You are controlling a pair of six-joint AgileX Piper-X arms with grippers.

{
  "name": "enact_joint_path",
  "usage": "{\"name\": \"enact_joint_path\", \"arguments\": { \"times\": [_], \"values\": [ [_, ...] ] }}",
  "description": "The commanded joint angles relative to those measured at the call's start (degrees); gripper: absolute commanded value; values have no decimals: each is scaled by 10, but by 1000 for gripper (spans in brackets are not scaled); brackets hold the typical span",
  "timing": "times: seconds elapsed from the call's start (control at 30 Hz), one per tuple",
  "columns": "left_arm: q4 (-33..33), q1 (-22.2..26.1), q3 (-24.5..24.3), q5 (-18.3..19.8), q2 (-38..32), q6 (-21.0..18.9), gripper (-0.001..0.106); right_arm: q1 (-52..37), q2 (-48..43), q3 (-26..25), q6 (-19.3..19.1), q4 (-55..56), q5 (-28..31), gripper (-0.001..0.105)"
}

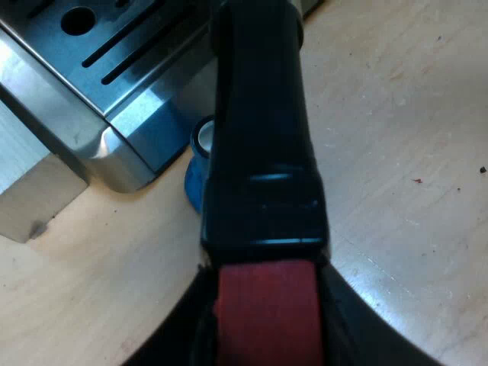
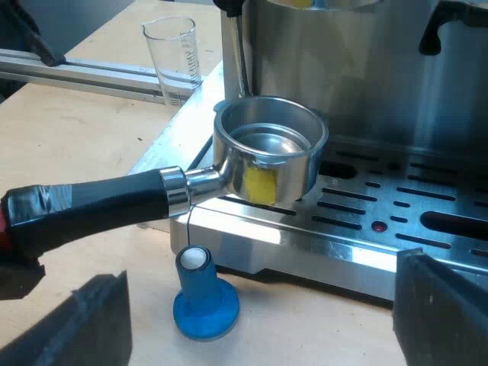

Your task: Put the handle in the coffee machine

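The metal holder hangs level over the espresso machine's drip tray, its basket empty and facing up below the machine's front. Its dark handle ends in red, and my left gripper is shut on that red end, with a finger on each side. My right gripper stands wide open low over the table, near the machine's base. A blue tamper stands upright on the table between its fingers, untouched.
A measuring glass stands empty beside the machine. The tamper sits close to the tray's corner, under the handle. Bare wooden tabletop spreads out from the machine. A metal rail runs past the glass.
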Motion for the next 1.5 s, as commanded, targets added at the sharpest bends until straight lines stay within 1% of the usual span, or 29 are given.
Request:
{"name": "enact_joint_path", "arguments": {
  "times": [0.03, 0.93, 1.33, 1.37, 1.47, 1.5],
  "values": [
    [-25, 1, -11, 8, -8, -8, 0, 0, -1, -1, -9, -1, 8, 72],
    [-25, 1, -11, 8, -8, -8, 0, 0, -1, -1, -9, -1, 8, 72],
    [-25, 1, -11, 8, -8, -7, 0, 0, 8, -1, -9, -24, 8, 72],
    [-25, 1, -11, 8, -8, -7, 0, 0, 11, -1, -11, -24, 8, 72],
    [-25, 1, -11, 8, -8, -7, 0, 0, 26, -1, -46, -44, 8, 72],
    [-25, 1, -11, 8, -8, -7, 0, 0, 29, -1, -51, -49, 8, 72]
  ]
}}
